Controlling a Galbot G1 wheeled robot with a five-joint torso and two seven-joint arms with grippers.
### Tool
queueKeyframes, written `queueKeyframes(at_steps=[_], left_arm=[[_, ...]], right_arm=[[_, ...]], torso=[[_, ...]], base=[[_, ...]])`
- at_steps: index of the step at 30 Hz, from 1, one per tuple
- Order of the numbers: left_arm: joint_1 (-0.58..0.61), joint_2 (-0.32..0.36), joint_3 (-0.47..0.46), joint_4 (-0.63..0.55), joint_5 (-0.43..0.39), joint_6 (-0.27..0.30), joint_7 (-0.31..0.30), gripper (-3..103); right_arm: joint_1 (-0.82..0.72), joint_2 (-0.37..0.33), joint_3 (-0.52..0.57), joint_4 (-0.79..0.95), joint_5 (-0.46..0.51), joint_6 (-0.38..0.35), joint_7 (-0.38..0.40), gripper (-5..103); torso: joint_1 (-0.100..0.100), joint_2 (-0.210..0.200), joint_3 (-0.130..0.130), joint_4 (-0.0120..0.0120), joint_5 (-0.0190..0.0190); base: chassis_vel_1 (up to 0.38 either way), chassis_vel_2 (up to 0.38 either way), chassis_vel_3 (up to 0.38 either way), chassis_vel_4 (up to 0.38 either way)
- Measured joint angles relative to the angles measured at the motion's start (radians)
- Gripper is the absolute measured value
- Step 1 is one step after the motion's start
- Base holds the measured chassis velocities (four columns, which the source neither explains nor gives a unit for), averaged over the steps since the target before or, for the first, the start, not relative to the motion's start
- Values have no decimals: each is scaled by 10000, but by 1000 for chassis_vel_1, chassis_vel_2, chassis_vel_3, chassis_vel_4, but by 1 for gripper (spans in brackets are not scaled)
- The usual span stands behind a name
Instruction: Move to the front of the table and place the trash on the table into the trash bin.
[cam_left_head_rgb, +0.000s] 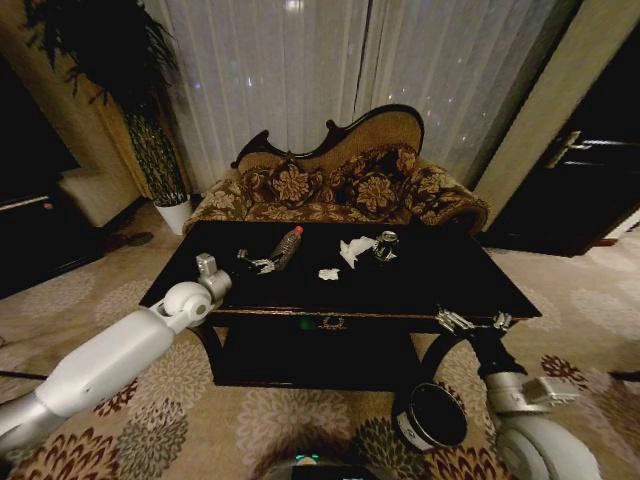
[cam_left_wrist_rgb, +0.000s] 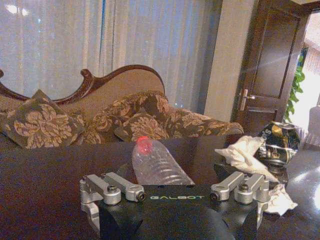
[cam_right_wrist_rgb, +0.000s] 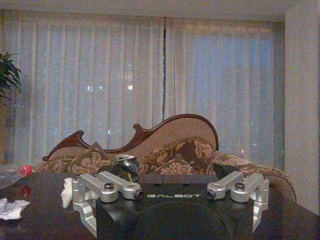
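On the near-black table (cam_left_head_rgb: 440, 285) lies the trash: a clear bottle with a red cap (cam_left_head_rgb: 287, 246), white paper scraps (cam_left_head_rgb: 354, 250) (cam_left_head_rgb: 328, 273) and a shiny can (cam_left_head_rgb: 386, 245). My left gripper (cam_left_head_rgb: 262, 266) is open over the table's left part, just short of the bottle's base. In the left wrist view the bottle (cam_left_wrist_rgb: 156, 165) lies straight ahead, cap away, with paper (cam_left_wrist_rgb: 245, 155) and the can (cam_left_wrist_rgb: 280, 142) off to one side. My right gripper (cam_left_head_rgb: 476, 321) hovers open at the table's front right edge. The dark trash bin (cam_left_head_rgb: 430, 415) stands on the carpet below it.
A floral sofa (cam_left_head_rgb: 340, 185) stands right behind the table, with curtains beyond. A potted plant (cam_left_head_rgb: 165, 165) is at the back left and a dark door (cam_left_head_rgb: 590, 190) at the right. Patterned carpet surrounds the table; its lower shelf (cam_left_head_rgb: 300, 350) is dark.
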Motion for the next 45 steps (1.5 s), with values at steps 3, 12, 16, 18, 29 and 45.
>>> queueKeyframes(at_steps=[3, 12, 16, 18, 29, 45], left_arm=[[-22, -185, 146, 199, 129, -10, -8, 98], [-237, -792, 438, 712, 418, -74, -75, 97], [-267, -832, 553, 767, 464, -51, -131, 85], [-191, -863, 566, 809, 569, -51, -144, 74], [149, -652, 287, 549, 713, -84, -180, 43], [3200, 1151, -2818, -2698, -96, 153, -344, 41]], right_arm=[[-17, 12, 19, 46, 1, 2, 0, 100], [-29, -15, 81, 84, 52, 2, -1, 100], [-35, -18, 109, 84, 80, 2, 0, 100], [-8, -22, 110, 81, 95, 1, 3, 100], [16, -42, 41, 81, 88, -5, 24, 100], [-13, -164, 32, -95, -1315, 273, 51, 100]], torso=[[0, 0, 0, 0, 0], [0, 0, 0, -1, 1], [-1, 0, -1, 0, 0], [-2, 1, -1, 0, 0], [-2, 0, -1, 1, -2], [-2, 2, -2, 3, 0]], base=[[0, 0, 0, 0], [0, 0, 0, 0], [0, 0, 0, 0], [0, 0, 0, 0], [0, 0, 0, 0], [0, 0, 0, 0]])
